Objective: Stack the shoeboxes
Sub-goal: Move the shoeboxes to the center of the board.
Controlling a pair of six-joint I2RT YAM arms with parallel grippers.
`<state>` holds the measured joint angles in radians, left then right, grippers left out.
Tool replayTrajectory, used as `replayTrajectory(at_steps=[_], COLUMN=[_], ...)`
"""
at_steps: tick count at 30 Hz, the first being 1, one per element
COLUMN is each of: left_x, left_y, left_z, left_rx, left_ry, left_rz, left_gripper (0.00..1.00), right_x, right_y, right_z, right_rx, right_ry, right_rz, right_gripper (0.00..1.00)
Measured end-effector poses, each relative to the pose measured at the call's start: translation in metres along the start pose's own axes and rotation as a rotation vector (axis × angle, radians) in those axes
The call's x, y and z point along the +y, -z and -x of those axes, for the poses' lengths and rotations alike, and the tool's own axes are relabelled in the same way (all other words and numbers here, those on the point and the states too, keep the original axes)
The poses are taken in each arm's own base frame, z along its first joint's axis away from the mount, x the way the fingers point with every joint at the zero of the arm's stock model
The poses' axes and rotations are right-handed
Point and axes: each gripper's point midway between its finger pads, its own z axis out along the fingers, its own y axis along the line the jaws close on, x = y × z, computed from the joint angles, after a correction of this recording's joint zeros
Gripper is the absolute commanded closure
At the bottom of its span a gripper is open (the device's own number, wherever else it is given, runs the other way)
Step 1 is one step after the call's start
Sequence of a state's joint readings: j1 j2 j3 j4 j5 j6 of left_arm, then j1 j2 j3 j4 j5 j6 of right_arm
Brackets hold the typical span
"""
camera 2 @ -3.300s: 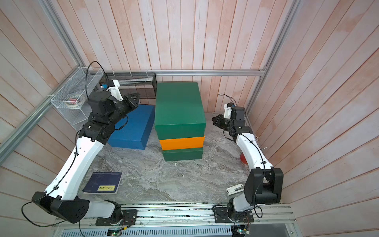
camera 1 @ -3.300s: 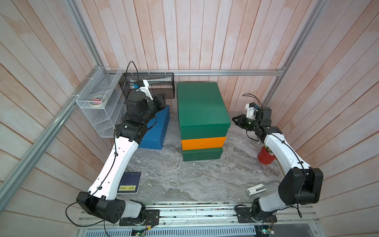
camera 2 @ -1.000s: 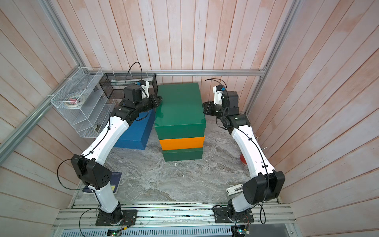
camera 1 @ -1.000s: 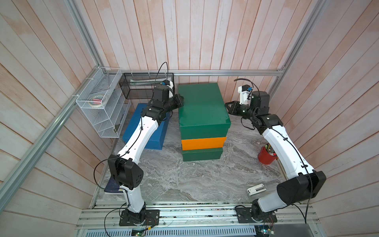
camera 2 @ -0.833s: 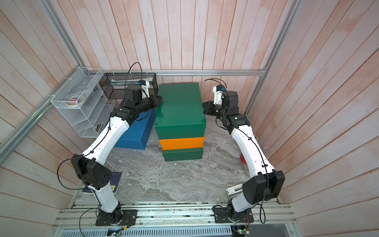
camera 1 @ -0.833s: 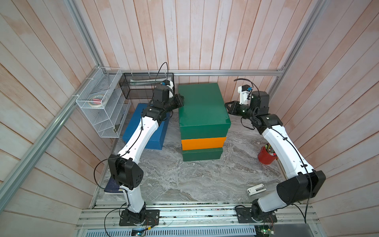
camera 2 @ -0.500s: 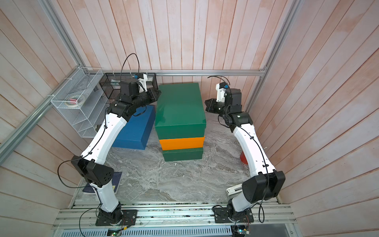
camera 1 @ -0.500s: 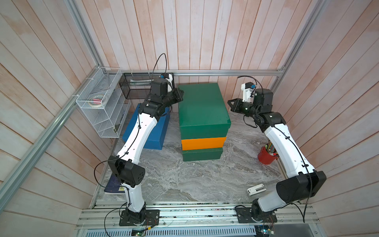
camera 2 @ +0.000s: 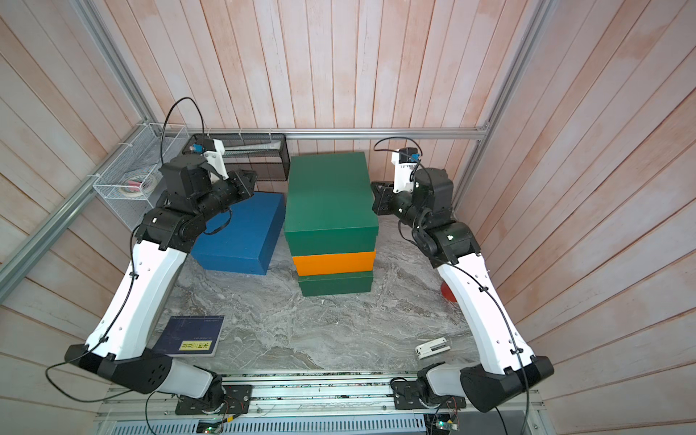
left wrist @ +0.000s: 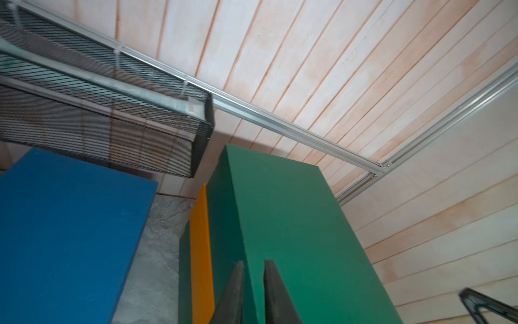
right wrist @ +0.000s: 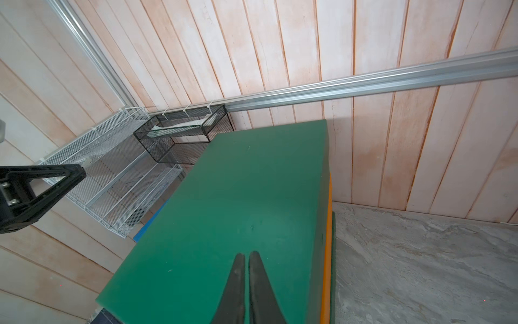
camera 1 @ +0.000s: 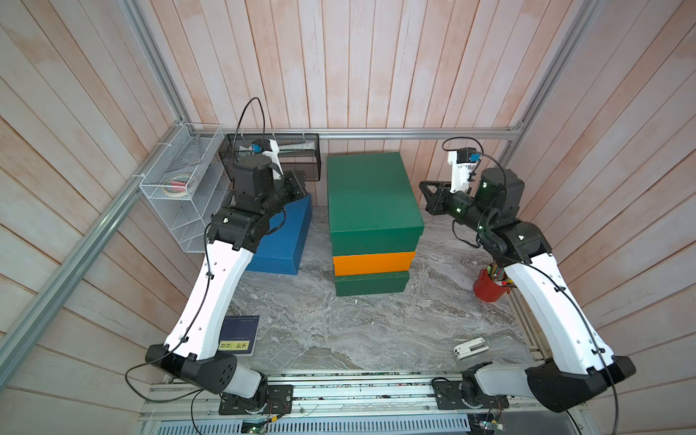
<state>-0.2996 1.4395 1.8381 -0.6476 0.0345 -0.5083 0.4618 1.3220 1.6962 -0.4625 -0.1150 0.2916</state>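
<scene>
Three shoeboxes stand stacked mid-table in both top views: a dark green one on top, an orange one under it, another dark green one at the bottom. The blue shoebox lies alone on the table to the stack's left. My left gripper hovers above the blue box's far end, short of the stack, its fingers a narrow slit apart and holding nothing. My right gripper hangs off the stack's right side above top-box height, shut and empty.
A black mesh basket hangs on the back wall behind my left gripper, and a white wire rack on the left wall. A red cup stands at the right. A dark blue book and a white stapler lie near the front.
The right gripper has risen. The left fingers have parted slightly. The boxes have not moved.
</scene>
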Motion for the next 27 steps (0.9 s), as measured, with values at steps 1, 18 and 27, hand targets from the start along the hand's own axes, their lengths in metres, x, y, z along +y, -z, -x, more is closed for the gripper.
replayTrajectory(at_steps=[1,18,27], left_x=[0.013,0.144,0.204], left_y=[0.006,0.043,0.053], left_z=[-0.006,-0.072,-0.086], left_rx=[0.004,0.084,0.095], left_ry=[0.004,0.119,0.252], left_rz=[0.038,0.397,0.521], left_gripper=[0.82,0.81,0.81], right_x=[0.014,0.199,0.251], right_y=[0.002,-0.033,-0.046], right_z=[-0.003,-0.148,-0.234], right_rx=[0.003,0.255,0.380], right_ry=[0.026,0.368,0.486], right_rz=[0.013,0.207,0.292], right_gripper=[0.91,0.87,0.93])
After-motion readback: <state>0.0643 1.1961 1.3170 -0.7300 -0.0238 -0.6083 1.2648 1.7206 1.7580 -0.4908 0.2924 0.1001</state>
